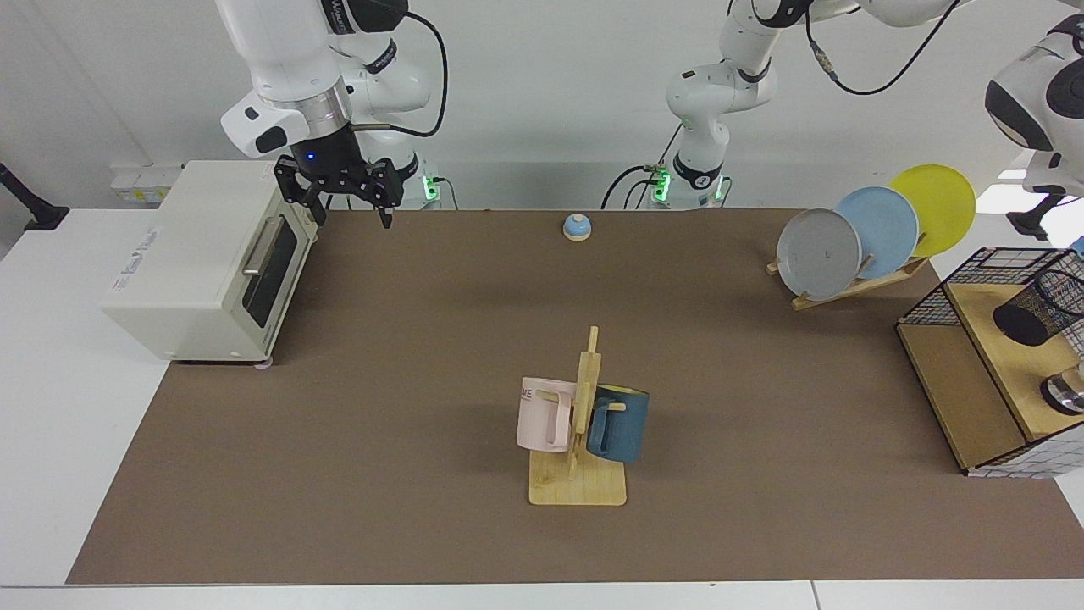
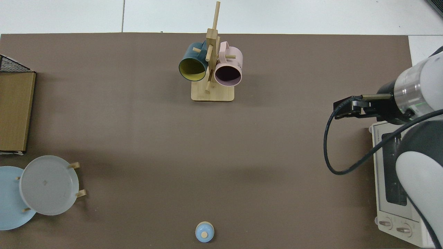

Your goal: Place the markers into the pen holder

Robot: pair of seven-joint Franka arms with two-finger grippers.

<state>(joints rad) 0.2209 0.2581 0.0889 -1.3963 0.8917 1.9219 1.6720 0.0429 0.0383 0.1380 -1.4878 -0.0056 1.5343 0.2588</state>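
Right end effector (image 1: 345, 206) hangs with fingers spread above the counter's (image 1: 423, 356) far edge beside the oven (image 1: 203, 258). Left end effector is out of view. Crate (image 1: 974, 407) carries the holder (image 1: 1046, 307); no marker shows.

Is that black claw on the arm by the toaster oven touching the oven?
Cannot tell. In the facing view the right tool overlaps the toaster oven top corner; in the top view it sits beside the oven's edge, exact height unclear.
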